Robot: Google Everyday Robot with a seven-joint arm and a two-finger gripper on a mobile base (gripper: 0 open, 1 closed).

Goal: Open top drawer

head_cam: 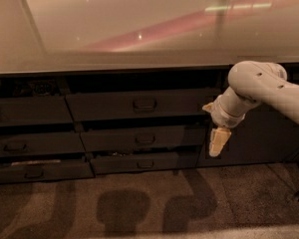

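The top drawer (139, 105) is a wide dark grey front just under the countertop, with a small loop handle (144, 104) at its centre. Its front stands about in line with the drawer front to its left. My gripper (216, 142) hangs pointing down from the white arm (261, 86) that enters from the right. It is just past the drawer's right end and a little below it, in front of the dark cabinet door. It holds nothing and is well right of the handle.
Two shallower drawers (145, 139) lie below the top one, and three more (15, 147) are stacked at the left. A glossy countertop (139, 29) overhangs them all. A dark cabinet door (259, 138) is at the right. The floor (139, 203) is carpet, with a cable at the far right.
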